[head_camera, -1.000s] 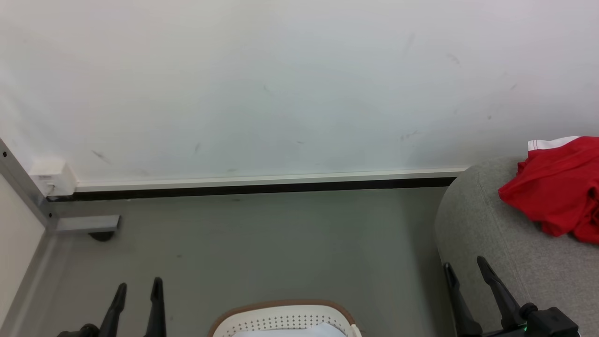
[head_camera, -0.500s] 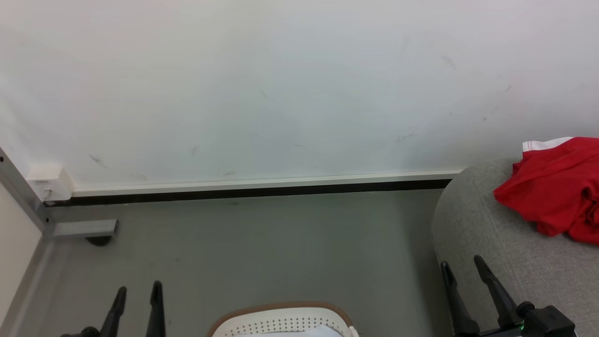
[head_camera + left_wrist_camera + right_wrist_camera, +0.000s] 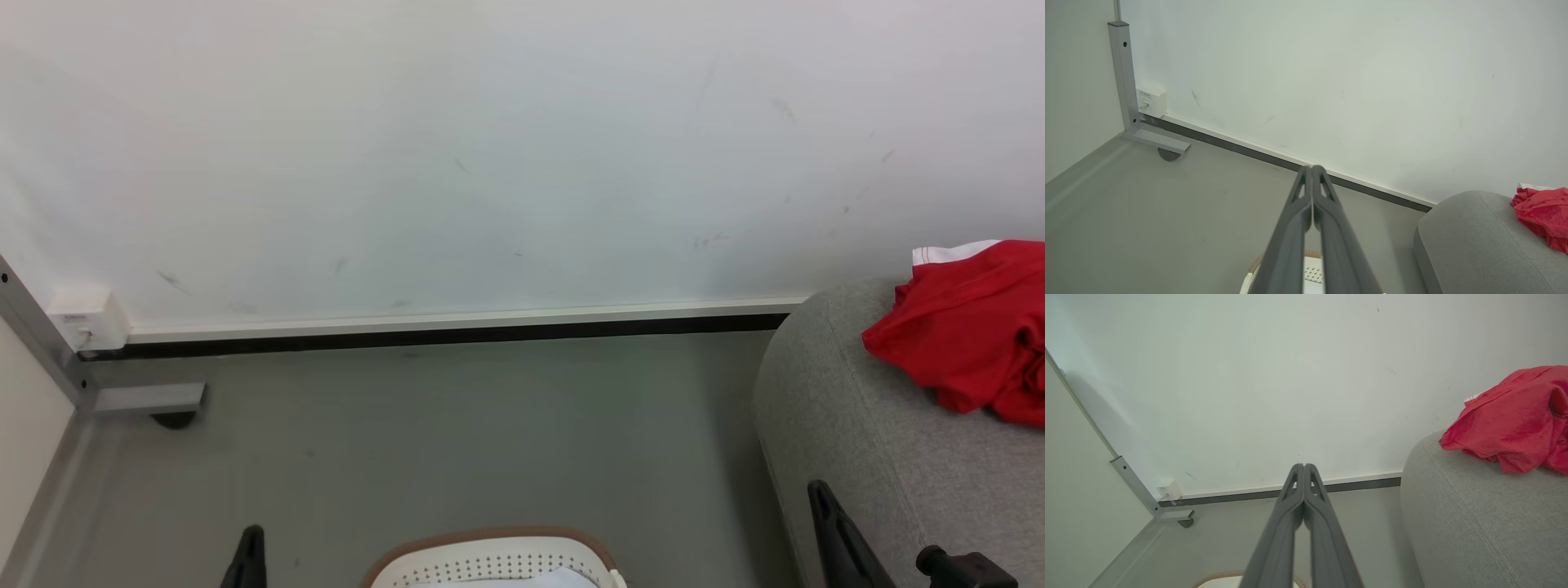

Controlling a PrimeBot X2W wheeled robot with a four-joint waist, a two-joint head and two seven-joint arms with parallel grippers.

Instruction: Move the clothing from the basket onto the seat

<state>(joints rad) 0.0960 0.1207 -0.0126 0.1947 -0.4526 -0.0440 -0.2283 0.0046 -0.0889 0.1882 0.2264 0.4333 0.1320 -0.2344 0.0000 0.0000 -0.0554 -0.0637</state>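
Both grippers have closed since a second ago: the left gripper point(image 3: 1312, 169) and the right gripper point(image 3: 1303, 466) now hold their long fingers pressed together on nothing, where they stood spread before, and both sit lower in the head view. The clothing point(image 3: 963, 335) has not moved. It lies in a crumpled red heap on top of the seat point(image 3: 849, 425), near its rounded end, with a white trim band showing at the back. It looks light, soft and limp, so it would probably sag and drape from any single hold. A raised, bunched fold in the middle of the heap seems a surer place to pinch than the thin trim edge. Well apart on the floor point(image 3: 490, 425) stands the basket point(image 3: 490, 532), with a pale cloth point(image 3: 531, 578) inside.
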